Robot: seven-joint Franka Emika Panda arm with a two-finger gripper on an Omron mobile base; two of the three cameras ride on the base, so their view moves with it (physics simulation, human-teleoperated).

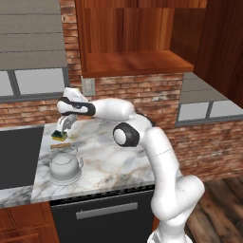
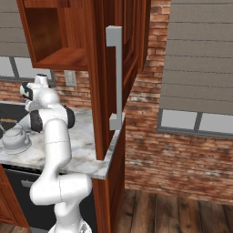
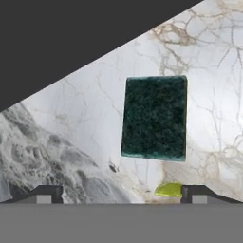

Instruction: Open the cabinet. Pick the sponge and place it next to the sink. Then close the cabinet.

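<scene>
on the marble beside the sink (image 1: pixel 16 156), the sponge (image 3: pixel 154 117) (green side up) under the wide-spread tool (image 3: pixel 121 192)

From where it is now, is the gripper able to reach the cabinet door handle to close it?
Probably yes. The gripper is open over the sponge on the counter, holding nothing. The handle stands well to the arm's right, with the open door between; a wide swing looks needed.

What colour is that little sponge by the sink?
The sponge is dark green on top, yellow underneath; hand view shows it best.

Open cabinet (image 2: pixel 109 77) door hides some marble counter (image 2: pixel 86 150).
</scene>
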